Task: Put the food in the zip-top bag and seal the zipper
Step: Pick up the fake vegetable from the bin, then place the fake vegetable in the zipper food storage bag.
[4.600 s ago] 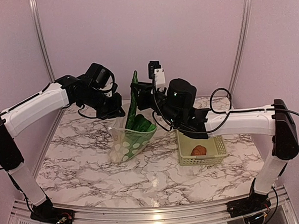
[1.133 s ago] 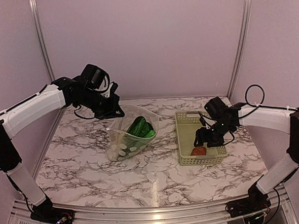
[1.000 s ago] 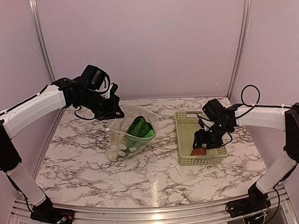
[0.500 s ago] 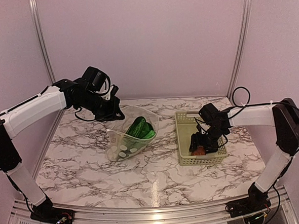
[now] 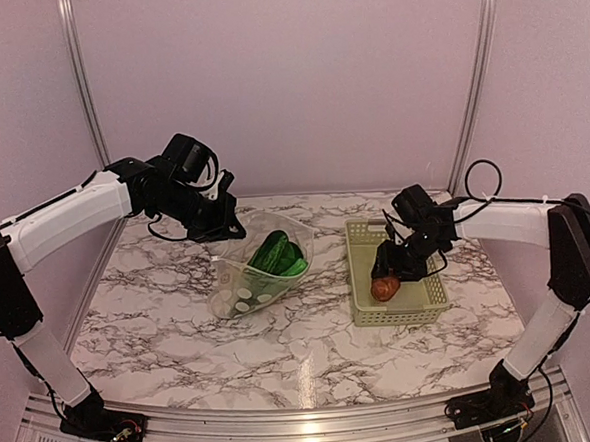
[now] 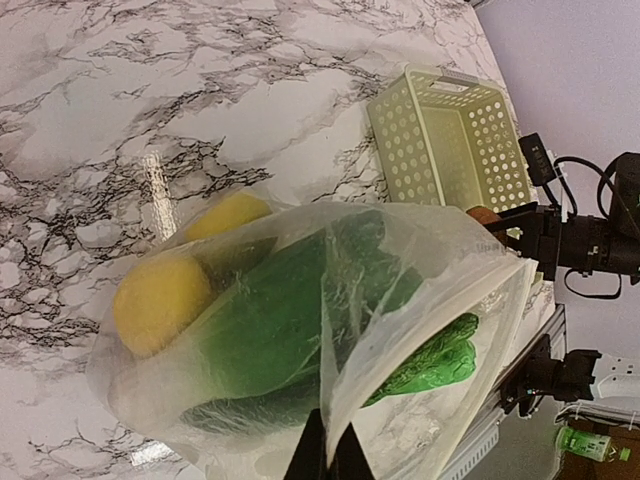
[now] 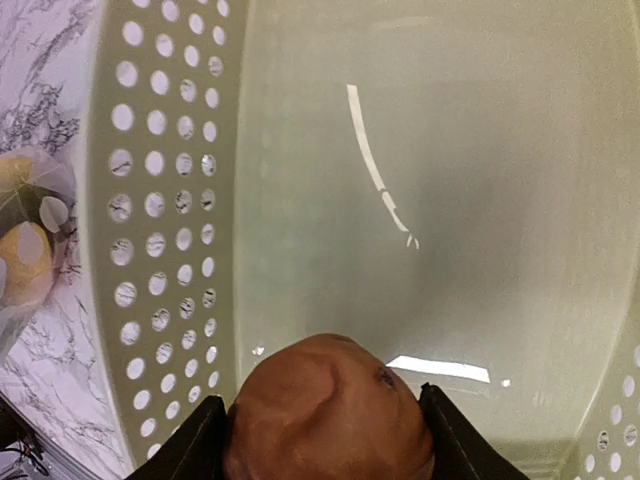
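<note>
While the left fingers pinch the rim of the clear crinkly zip-top bag near the middle of the desk, the right fingers clasp the brown round toy food inside the pale green slotted basket toward the right edge, seemingly light, rigid, slippery, best squeezed across its middle.

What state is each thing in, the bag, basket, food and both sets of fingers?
zip-top bag: mouth open, unsealed, cucumber and lemon inside
basket: upright, holding only the brown round item
brown round item: gripped, in the basket
left fingers: shut on the bag's edge
right fingers: closed on the brown round item
</note>
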`<state>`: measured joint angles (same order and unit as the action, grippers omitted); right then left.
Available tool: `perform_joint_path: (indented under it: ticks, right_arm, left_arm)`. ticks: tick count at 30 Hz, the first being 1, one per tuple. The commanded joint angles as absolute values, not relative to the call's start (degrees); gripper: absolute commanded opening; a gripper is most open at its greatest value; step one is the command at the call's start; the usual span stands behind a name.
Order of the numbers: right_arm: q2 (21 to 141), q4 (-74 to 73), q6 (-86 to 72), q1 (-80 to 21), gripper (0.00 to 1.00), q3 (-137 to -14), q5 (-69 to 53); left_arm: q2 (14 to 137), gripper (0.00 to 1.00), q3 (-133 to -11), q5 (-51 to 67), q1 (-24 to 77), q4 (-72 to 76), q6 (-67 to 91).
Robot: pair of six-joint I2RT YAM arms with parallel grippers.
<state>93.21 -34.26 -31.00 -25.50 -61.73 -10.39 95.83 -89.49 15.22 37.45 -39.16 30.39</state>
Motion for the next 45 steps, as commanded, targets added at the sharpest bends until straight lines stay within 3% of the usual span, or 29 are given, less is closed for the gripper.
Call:
perform_joint_path:
  ticks: [1,13,19,26,34,45]
  right_arm:
    - [87.14,-30.26,-30.63,-26.23,0.48,-67.13,-11.12]
    - [94.36,-21.43,-30.90,-41.93,0.45,-89.90,-10.40]
    - [99.85,-14.71,-31.09,-47.75,0.43,-94.44,-10.94]
    - [106.02,-17.78,-31.47,-52.92,0.40,-100.83,-7.16]
    - [106.65,-13.79,-34.46,-54.93,0.39,-98.33,-4.85]
    - [101.61,-13.02,-41.05,-57.38,0.41,-91.13,7.77]
  left_arm:
    - [95.80,0.01,-89.43,16.17,37.53,-38.85,30.23]
    - [95.49,0.01,-90.53,16.67,37.61,-39.26,31.71]
    - [93.39,0.02,-90.35,17.32,37.61,-40.06,33.40]
    - [90.55,0.02,-90.92,15.26,37.62,-41.57,34.39]
    - [89.05,0.02,-90.53,14.03,37.53,-43.17,34.20]
    - [89.99,0.04,-90.58,11.20,37.44,-44.23,36.98]
